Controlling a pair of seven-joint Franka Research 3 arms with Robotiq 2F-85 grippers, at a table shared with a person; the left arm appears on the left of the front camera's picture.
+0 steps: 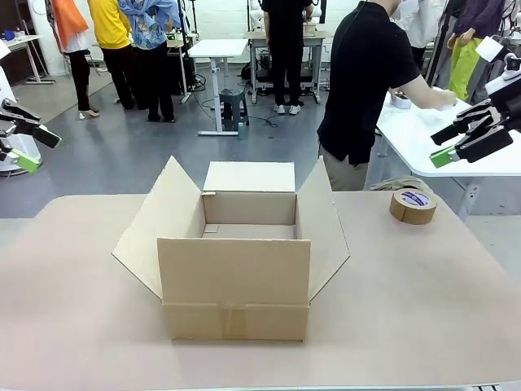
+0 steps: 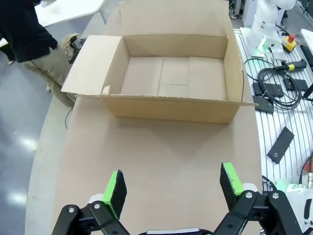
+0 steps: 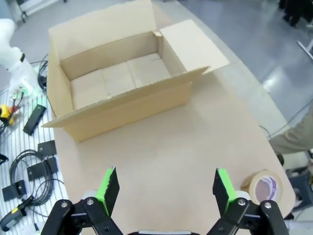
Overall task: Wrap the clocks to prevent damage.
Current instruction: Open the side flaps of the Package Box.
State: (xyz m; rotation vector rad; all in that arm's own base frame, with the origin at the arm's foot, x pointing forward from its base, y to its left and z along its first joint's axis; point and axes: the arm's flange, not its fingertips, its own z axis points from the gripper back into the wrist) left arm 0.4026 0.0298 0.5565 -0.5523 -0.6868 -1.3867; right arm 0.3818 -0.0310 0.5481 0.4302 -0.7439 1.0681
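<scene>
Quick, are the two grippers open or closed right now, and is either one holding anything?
Left gripper: open, holding nothing.
Right gripper: open, holding nothing.

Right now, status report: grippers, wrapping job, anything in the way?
Left gripper and right gripper open, holding nothing. Big brown cardboard box open mid-table. Brown tape roll far right; person turned aside.

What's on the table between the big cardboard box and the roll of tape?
Nothing: bare table separates the box from the tape roll, front view.
</scene>
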